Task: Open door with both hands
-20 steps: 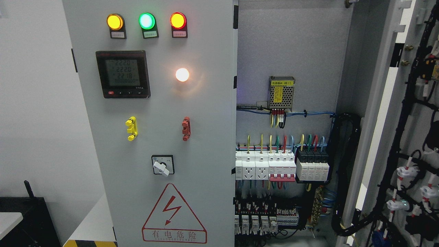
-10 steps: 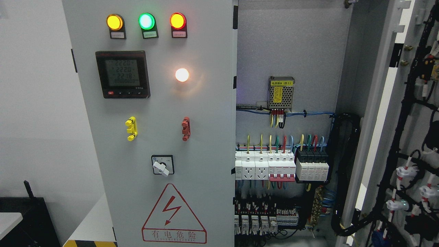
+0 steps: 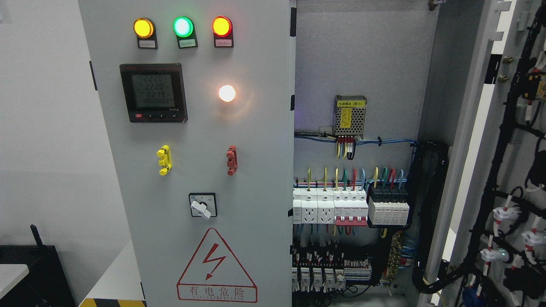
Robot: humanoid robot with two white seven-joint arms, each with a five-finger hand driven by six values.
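Apparently nothing has changed over the last second: we find the right-hand door [image 3: 507, 140] swung wide, exposing the breakers [image 3: 349, 207], and the left panel door [image 3: 192, 170] shut. Neither robot hand is in view, so we cannot tell their state.

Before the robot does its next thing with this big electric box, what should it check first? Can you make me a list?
1. Right door swung open: ok, wiring inside shows.
2. Left door open: not ok, it faces the camera flat, apparently shut.
3. Robot's hands in sight: not ok, neither shows in the head view.
4. Power off: not ok, the three lamps glow, the meter shows numbers, and the warning triangle marks shock danger.
5. Handle to grab on the left door: cannot tell, only the yellow and red clips and a rotary switch show.
6. Breakers within accidental reach: not ok, they are uncovered.
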